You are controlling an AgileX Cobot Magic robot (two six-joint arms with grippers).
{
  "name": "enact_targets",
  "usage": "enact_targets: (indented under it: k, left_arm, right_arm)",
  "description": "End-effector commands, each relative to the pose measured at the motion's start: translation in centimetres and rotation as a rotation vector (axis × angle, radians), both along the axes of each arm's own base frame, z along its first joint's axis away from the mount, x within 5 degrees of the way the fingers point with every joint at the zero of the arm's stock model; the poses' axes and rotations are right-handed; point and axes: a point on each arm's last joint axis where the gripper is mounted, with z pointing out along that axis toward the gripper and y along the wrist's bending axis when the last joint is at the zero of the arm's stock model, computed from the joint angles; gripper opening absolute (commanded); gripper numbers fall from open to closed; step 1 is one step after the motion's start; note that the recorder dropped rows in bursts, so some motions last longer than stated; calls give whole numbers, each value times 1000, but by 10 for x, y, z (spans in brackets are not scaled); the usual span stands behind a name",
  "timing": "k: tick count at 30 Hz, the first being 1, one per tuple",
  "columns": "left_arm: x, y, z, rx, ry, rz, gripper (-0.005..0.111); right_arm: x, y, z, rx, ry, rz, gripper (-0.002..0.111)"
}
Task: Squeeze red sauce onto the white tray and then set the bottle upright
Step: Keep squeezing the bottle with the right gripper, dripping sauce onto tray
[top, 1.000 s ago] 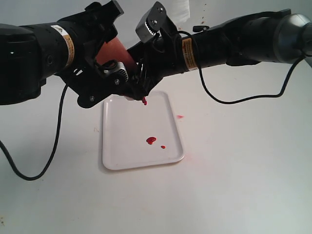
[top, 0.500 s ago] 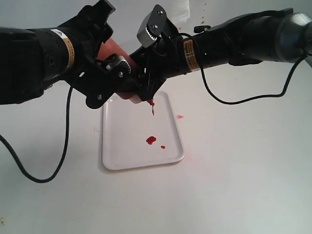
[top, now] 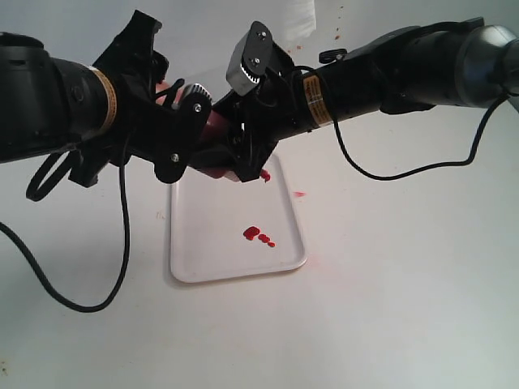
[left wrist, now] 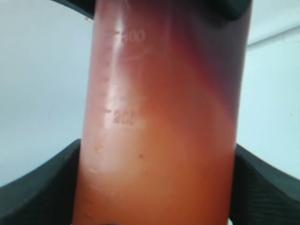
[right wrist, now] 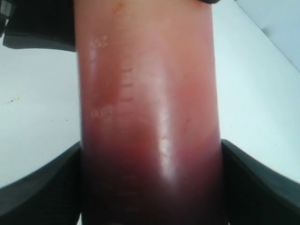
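Observation:
The bottle [top: 212,123], translucent with dark red sauce, hangs tilted above the far edge of the white tray [top: 203,243], its red nozzle [top: 264,174] pointing right and down. Both grippers clamp its body from opposite sides: my left gripper [top: 193,146] and my right gripper [top: 243,144]. In the left wrist view the bottle [left wrist: 164,122] fills the frame between the left gripper [left wrist: 157,187] fingers. The right wrist view shows the bottle [right wrist: 147,117] the same way in the right gripper [right wrist: 150,187]. Three small blobs of red sauce [top: 252,233] lie on the tray.
A faint pinkish smear [top: 299,194] stains the white table right of the tray. Black cables hang from both arms, one looping at the left [top: 81,304], one at the right [top: 405,168]. Red specks [top: 336,32] mark the back surface.
The bottle swung toward level, nozzle moving right. A hanging drip fell and the tray gained small blobs beside the first. The left arm rotated and moved down.

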Motion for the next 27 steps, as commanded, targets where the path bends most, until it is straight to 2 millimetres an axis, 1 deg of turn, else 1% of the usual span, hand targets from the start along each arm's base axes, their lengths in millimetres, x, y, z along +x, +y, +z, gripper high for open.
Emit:
enact_targets:
  k: [1,3,7,19,27]
  left_arm:
    - [-6,-9,6,-186,34,23,0]
    - [-6,-10,6,-244,39,46,0]
    - [-6,-13,7,-274,42,33,0]
    - [-6,-13,7,-265,40,22,0]
    - [-6,-13,7,-219,32,-11,0]
  right_arm:
    - [6,-1,5,24,-5,-80,0]
    - [6,-1,5,24,-5,-80,0]
    - [6,-1,5,24,-5,-80,0]
    - [6,-1,5,25,-4,-78,0]
    - [6,-1,5,22,-19,-66,0]
